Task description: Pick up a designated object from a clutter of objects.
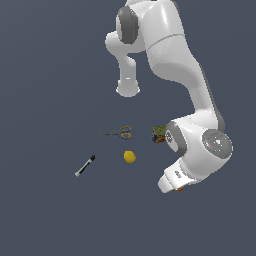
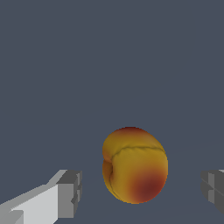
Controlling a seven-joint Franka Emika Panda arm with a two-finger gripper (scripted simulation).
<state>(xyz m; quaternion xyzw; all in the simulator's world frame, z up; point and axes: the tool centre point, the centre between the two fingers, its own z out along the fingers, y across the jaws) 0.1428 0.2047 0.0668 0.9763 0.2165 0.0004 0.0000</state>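
The designated object, a round orange-yellow fruit with a red patch (image 2: pixel 134 166), lies on the grey floor between my two fingers. My gripper (image 2: pixel 141 190) is open, with one grey finger (image 2: pixel 70 193) on each side and gaps to the fruit. In the exterior view only an orange sliver of the fruit (image 1: pixel 179 189) shows under my white hand (image 1: pixel 170 181). The rest of the clutter lies apart from it: the yellow lemon (image 1: pixel 129 157), orange-handled scissors (image 1: pixel 118 133), black-and-grey pen (image 1: pixel 85 165) and green multicoloured package (image 1: pixel 159 134).
The arm's base (image 1: pixel 128 89) stands behind the clutter. The package sits right beside the arm's wrist link (image 1: pixel 186 140). The floor is plain dark grey all around.
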